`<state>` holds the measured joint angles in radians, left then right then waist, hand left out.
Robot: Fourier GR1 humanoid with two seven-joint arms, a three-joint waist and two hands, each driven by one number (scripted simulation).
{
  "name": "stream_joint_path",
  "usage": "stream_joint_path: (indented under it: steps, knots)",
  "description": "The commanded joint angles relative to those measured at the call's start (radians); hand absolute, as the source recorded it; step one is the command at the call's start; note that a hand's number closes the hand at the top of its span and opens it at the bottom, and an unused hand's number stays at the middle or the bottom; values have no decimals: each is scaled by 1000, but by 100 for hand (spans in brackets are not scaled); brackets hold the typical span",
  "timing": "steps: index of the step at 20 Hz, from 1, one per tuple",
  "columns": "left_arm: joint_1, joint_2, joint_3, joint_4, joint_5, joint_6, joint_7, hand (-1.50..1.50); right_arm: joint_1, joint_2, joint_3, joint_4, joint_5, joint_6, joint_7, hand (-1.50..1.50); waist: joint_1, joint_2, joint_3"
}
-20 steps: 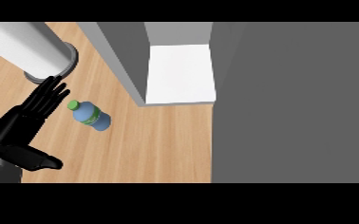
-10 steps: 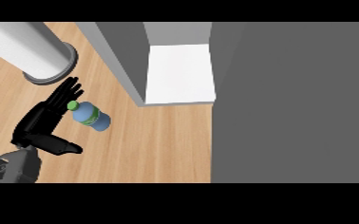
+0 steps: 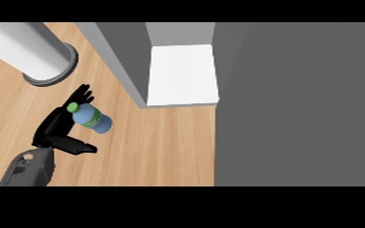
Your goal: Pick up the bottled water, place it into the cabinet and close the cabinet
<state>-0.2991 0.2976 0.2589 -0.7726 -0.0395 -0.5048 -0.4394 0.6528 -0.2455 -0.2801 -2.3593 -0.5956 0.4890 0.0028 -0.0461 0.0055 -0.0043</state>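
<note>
Head view looks steeply down on a wooden counter [image 3: 157, 145], with the open cabinet [image 3: 121, 58] as the fixed mark. Its white shelf [image 3: 182, 75] shows between a slanted grey side wall and a broad grey panel [image 3: 285, 101] that fills everything to the right of the opening.

The bottled water [image 3: 91, 118] is outside the cabinet, to the left of its front corner and a little nearer the robot, over bare wood. The bottle is blue with a green band. Its green cap [image 3: 72, 107] points away from the cabinet and its base points back toward it. Whether it rests on the counter or is raised off it cannot be told from this angle.

The left hand [image 3: 55, 125] is on the side of the bottle away from the cabinet and touches it. Its fingers [image 3: 82, 94] are straight and run alongside the cap end. Its thumb [image 3: 75, 146] sticks out toward the cabinet just below the bottle's base. The hand is spread open beside the bottle, not wrapped around it. Its grey forearm [image 3: 28, 166] comes in from the lower left corner.

A white cylinder [image 3: 32, 48] on a grey ring base stands beyond the hand, at the upper left.
</note>
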Motion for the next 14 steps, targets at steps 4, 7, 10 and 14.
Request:
stream_joint_path:
  steps: [4,7,10,14]
  knots:
    - [-54,17,33,234,-2,-50,-157,-150,94,7,-7,-196,-141,-21,47,-150,-1,0,-1]
    - [-92,-6,28,306,-3,-82,-199,-150,105,14,3,-193,-126,-20,29,-150,-6,1,-1]
    - [-92,13,16,339,-5,-155,-231,-150,115,-35,-43,-181,-186,-11,25,-150,-5,3,-2]
    - [-148,-28,8,382,-9,-128,-250,-150,100,-21,-4,-185,-142,-35,16,-150,-2,7,-3]
